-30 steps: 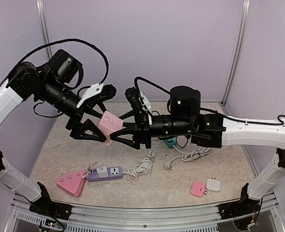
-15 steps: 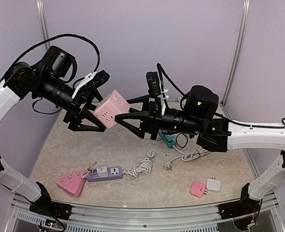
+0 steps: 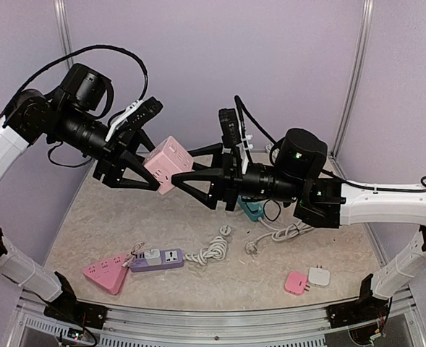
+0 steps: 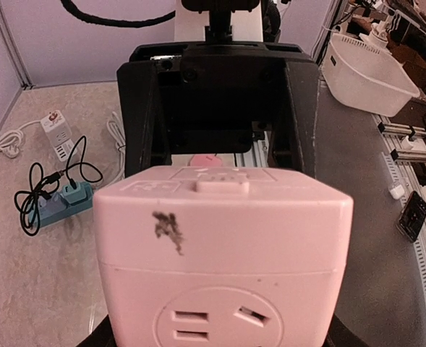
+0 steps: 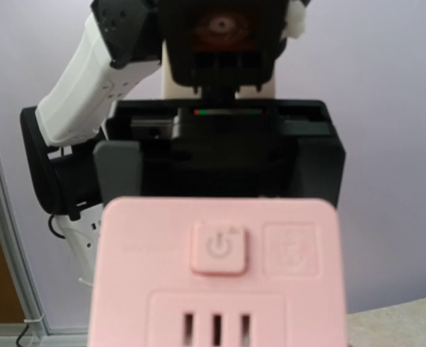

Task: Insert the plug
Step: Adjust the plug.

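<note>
Overhead, left end effector (image 3: 153, 172) and right end effector (image 3: 184, 172) pinch the pink cube (image 3: 166, 159); the right wrist shows its button (image 5: 218, 248).

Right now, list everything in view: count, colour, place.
cube socket: one, pink, in the air between both grippers
triangular strip: one, pink, table front left
flat strip: one, purple, right of the triangular strip
low strip: one, teal, mid-table, partly behind the right arm
cables: two, white, coiled mid-table
adapters: two, pink and white, front right, side by side
table: one, beige
left gripper: black fingers on the cube socket
right gripper: black fingers on the cube socket
</note>
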`<state>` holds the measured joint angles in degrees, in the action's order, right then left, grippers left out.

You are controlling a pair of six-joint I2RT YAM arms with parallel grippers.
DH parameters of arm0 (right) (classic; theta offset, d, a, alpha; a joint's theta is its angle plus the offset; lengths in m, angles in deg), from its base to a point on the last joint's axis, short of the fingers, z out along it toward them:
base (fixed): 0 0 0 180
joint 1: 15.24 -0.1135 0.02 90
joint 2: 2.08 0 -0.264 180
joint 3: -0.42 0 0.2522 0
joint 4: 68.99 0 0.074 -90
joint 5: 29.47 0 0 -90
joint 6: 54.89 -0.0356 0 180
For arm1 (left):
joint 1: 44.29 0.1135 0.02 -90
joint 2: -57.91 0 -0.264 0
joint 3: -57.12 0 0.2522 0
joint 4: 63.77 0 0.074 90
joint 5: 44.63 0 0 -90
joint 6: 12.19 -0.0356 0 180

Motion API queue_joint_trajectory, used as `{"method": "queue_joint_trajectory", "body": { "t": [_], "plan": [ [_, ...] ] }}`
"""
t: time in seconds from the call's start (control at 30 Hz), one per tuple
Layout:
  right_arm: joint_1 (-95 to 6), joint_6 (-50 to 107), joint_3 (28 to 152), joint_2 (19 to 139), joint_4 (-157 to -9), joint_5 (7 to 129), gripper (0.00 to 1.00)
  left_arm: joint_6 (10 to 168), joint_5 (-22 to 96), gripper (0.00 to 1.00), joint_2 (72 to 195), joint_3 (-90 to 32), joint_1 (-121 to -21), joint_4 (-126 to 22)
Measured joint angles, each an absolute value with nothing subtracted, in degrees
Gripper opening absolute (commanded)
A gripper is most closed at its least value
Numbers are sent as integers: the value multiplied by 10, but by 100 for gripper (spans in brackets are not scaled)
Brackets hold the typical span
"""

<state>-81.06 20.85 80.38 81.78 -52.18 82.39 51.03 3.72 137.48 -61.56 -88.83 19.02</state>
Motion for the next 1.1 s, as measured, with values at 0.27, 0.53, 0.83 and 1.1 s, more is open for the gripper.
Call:
{"method": "queue_joint_trajectory", "body": {
  "t": [0.27, 0.53, 0.83, 1.1],
  "plan": [
    [-811, 212, 809, 818, -536, 826, 35, 519, 35, 0, 1377, -618, -889, 193],
    [-811, 238, 861, 818, -678, 808, 100, 507, 81, 0, 1378, -616, -909, 207],
    [-813, 258, 916, 828, -824, 813, 89, 464, 175, 0, 1391, -609, -969, 247],
    [-815, 261, 943, 860, -851, 842, 62, 455, 196, 0, 1410, -609, -969, 267]
  ]
}}
